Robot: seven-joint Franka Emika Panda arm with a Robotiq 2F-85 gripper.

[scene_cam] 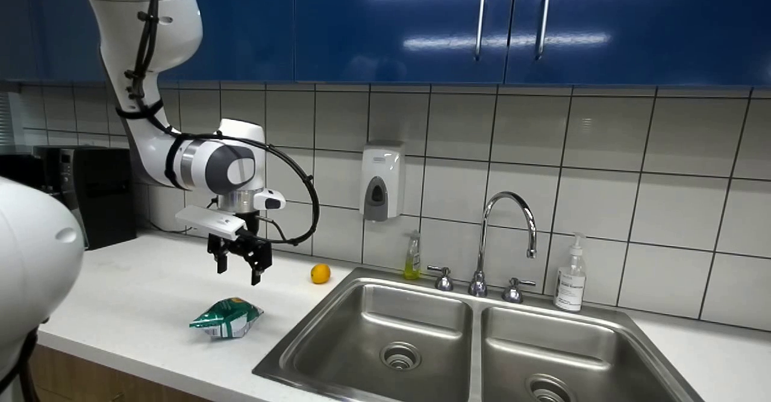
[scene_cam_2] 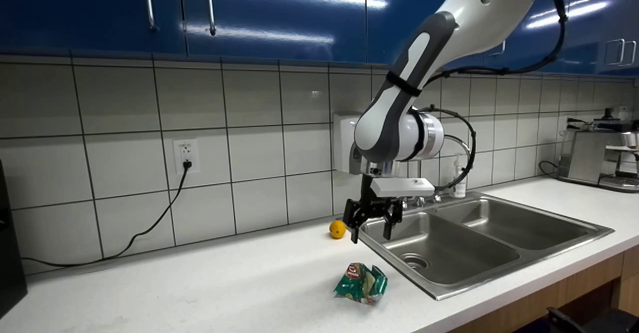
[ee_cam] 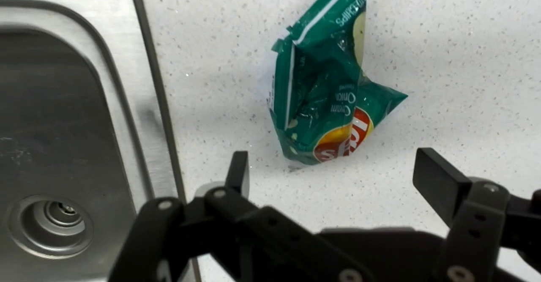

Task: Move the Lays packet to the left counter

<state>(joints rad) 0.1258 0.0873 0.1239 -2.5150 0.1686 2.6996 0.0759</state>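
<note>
The Lays packet (scene_cam: 226,319) is a crumpled green bag lying on the white countertop (scene_cam: 138,287), beside the sink. It shows in the other exterior picture (scene_cam_2: 361,284) too, and in the wrist view (ee_cam: 321,83) with its red and yellow logo towards the gripper. The left counter is this long pale surface, also seen in an exterior view (scene_cam_2: 209,293). My gripper (scene_cam: 239,275) is open and empty, pointing down above the counter, higher than the packet and apart from it. In the wrist view the open fingers (ee_cam: 334,174) stand either side of the packet's near end.
A double steel sink (scene_cam: 476,342) adjoins the packet's area, with a tall faucet (scene_cam: 482,239) behind. An orange fruit (scene_cam: 320,273) lies near the wall. Two bottles (scene_cam: 412,257) (scene_cam: 570,278) stand behind the sink. A black appliance (scene_cam: 96,191) and a power cord (scene_cam_2: 159,218) are along the wall.
</note>
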